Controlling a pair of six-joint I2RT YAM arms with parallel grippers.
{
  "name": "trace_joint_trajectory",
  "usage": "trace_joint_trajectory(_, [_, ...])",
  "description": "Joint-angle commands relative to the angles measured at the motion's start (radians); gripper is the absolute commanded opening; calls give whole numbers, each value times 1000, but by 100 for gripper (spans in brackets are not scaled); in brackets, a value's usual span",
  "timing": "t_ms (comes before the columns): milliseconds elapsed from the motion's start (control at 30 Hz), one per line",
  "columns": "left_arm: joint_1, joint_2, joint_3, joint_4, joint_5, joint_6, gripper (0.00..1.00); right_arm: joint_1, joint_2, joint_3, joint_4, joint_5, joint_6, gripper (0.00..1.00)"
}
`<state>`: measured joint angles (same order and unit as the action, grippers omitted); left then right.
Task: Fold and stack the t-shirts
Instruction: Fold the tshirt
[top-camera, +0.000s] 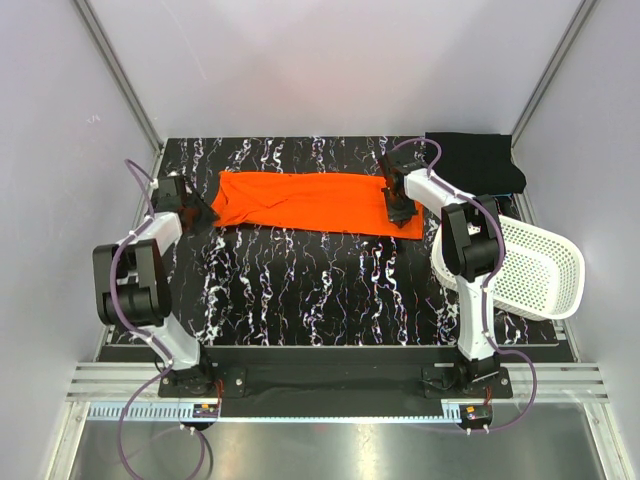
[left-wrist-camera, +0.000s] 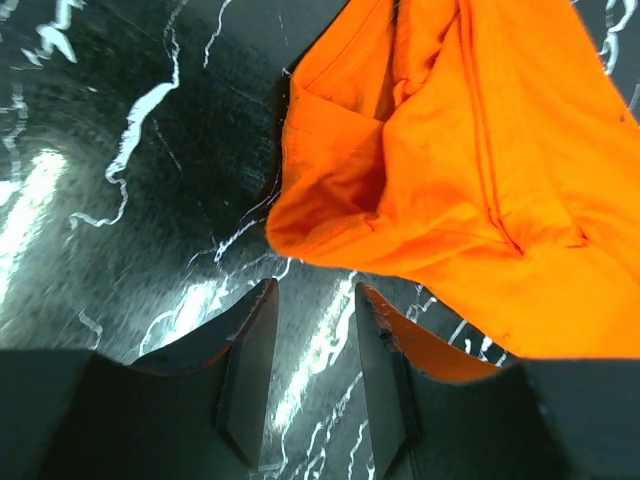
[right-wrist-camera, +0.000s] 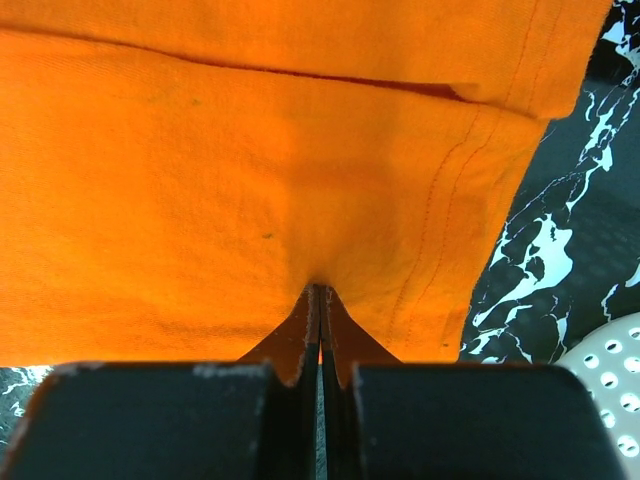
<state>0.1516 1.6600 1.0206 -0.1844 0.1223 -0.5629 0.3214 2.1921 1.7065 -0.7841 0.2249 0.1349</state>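
The orange t-shirt (top-camera: 315, 203) lies as a long band across the back of the table. My left gripper (top-camera: 205, 213) sits at its left end. In the left wrist view that gripper (left-wrist-camera: 314, 292) is open, with only bare table between the fingers and the shirt's rumpled edge (left-wrist-camera: 330, 215) just past the tips. At the right end, my right gripper (top-camera: 401, 211) rests on the shirt. Seen from the right wrist, it (right-wrist-camera: 320, 290) is shut, with orange fabric (right-wrist-camera: 200, 180) lying flat around its tips. The black t-shirt (top-camera: 476, 163) lies folded at the back right corner.
A white perforated basket (top-camera: 535, 268) lies tipped at the table's right edge, close to the right arm. The table (top-camera: 300, 290) is black with white marbling. Grey walls and metal rails close in the back and both sides.
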Motion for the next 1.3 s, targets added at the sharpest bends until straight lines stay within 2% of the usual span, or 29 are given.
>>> trace_joint_trajectory(0, [3,53,39,68,53,-26,40,-4,-68,1,-9,7,-11,0])
trace_joint_trajectory(267, [2,153,136,37,51,-26,41,-4,-72,-24,-6,31,-30,0])
trace_joint_trajectory(367, [3,181,182,25,40,-16,34,-4,-86,-38,-4,45,-46,0])
trace_joint_trajectory(433, [2,210,214,25,30,-8,22,-4,-98,-51,0,51,-50,0])
trace_joint_trajectory(500, [3,233,245,16,33,-3,20,-4,-113,-62,11,45,-54,0])
trace_joint_trajectory(667, [3,274,265,13,71,1,1,-4,-135,-91,26,63,-67,0])
trace_joint_trajectory(733, [3,273,268,-1,57,9,1,-4,-135,-94,26,76,-72,0])
trace_joint_trajectory(867, [3,222,259,-26,-15,44,8,-4,-137,-99,26,56,-75,0])
trace_joint_trajectory(933, [5,186,262,-39,-73,54,18,-4,-137,-108,25,37,-77,0])
trace_joint_trajectory(1000, [12,149,272,-73,-102,58,34,-4,-141,-123,29,40,-75,0])
trace_joint_trajectory(1167, [31,63,207,-78,-99,-3,33,-4,-153,-134,42,33,-70,0])
trace_joint_trajectory(1267, [74,31,117,10,2,-104,35,-4,-163,-133,42,24,-69,0])
